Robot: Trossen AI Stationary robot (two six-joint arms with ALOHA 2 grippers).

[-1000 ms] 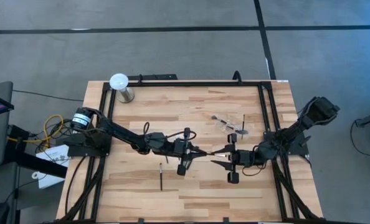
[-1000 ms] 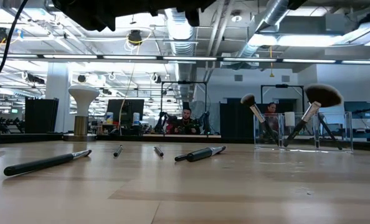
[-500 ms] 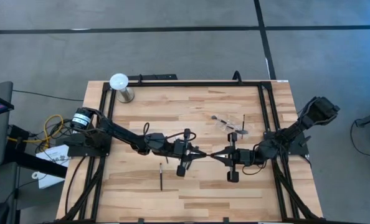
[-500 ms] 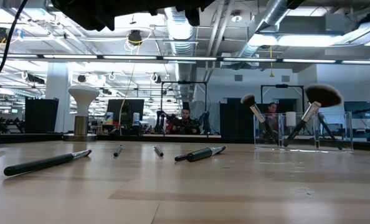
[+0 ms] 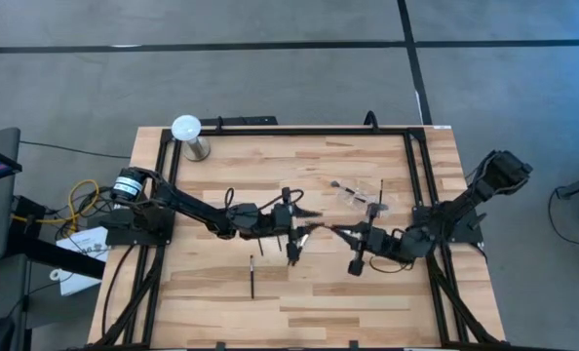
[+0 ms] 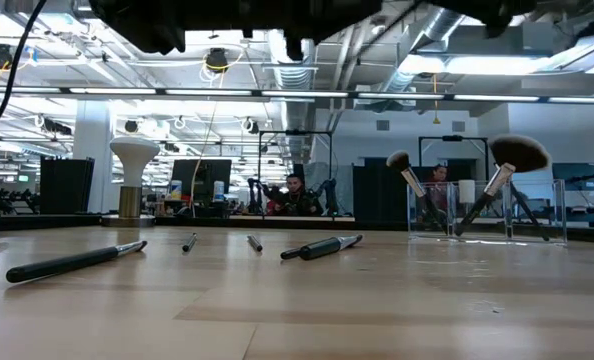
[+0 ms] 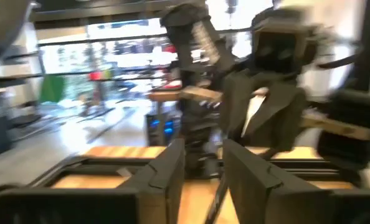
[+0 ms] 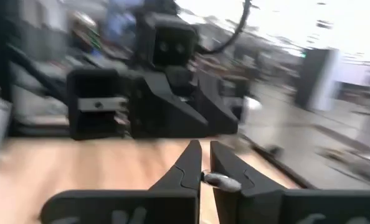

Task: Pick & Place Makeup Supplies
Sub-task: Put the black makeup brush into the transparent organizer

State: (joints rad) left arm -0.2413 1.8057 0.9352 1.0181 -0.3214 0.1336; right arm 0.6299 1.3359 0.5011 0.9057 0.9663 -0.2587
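My two grippers meet tip to tip above the table's middle. My right gripper (image 5: 338,232) (image 8: 205,177) is shut on a thin makeup brush (image 5: 324,230). My left gripper (image 5: 307,232) (image 7: 203,168) faces it with a narrow gap between its fingers. A thin dark stick (image 7: 217,196) shows in that gap, and I cannot tell whether the fingers touch it. Other brushes lie flat on the wood (image 5: 252,278) (image 6: 72,262) (image 6: 322,247) (image 6: 189,242). More stand head-up in a clear container (image 5: 363,195) (image 6: 487,210). My right gripper pinches the brush at its silvery ferrule (image 8: 221,181) between the two fingers. The fingers come level from the table's right side and lie along the brush. The brush is lifted clear of the table and points toward the left gripper.
A white globe on a metal base (image 5: 186,130) (image 6: 134,165) stands at the far left corner. Black rails run along the table's left, far and right edges (image 5: 270,130). Bare wood lies along the near edge (image 5: 309,312). People sit in the room beyond the table.
The right gripper's wide-open fingers shut on the brush at the left gripper's tip. Both grippers then shifted slightly toward the far edge. The brushes on the table stayed still.
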